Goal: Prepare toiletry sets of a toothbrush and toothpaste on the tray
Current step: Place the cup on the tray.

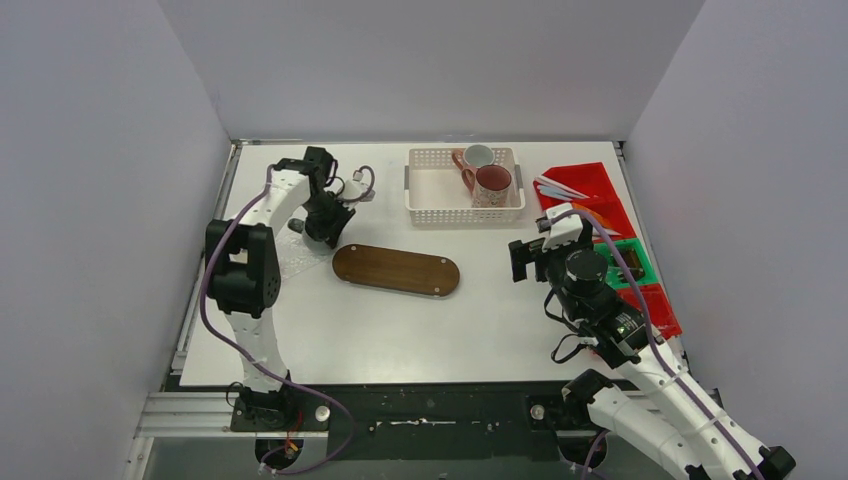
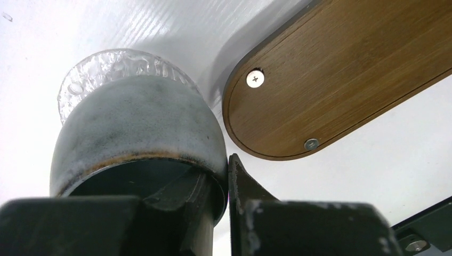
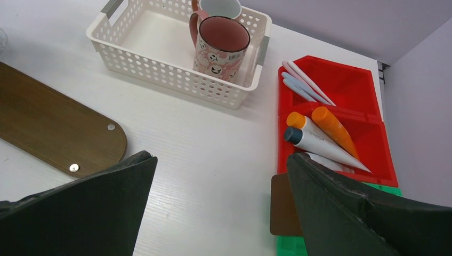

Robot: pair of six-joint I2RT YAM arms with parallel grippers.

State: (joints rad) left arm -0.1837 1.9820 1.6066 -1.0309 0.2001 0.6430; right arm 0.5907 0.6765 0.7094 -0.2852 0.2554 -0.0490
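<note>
Dark green mug [image 2: 138,122], just beside the wooden tray [image 2: 341,80], has its rim pinched by the left fingers [image 2: 242,184]. Right fingers [image 3: 106,197] hang spread; the maroon mug [image 3: 221,45] and pink-handled mug [image 3: 221,6] sit in the basket [image 3: 160,69].

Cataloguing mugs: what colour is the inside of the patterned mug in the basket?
The mug is maroon inside; right wrist view shows it best.

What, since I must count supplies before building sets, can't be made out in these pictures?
Top view: dark mug, mostly hidden under the left arm's wrist.
Left wrist: its inside, blocked by the left gripper clamping its rim.
Right wrist: rear mug in the basket, cut by the top edge.
Top view: green bin contents, largely covered by the right arm.
</note>
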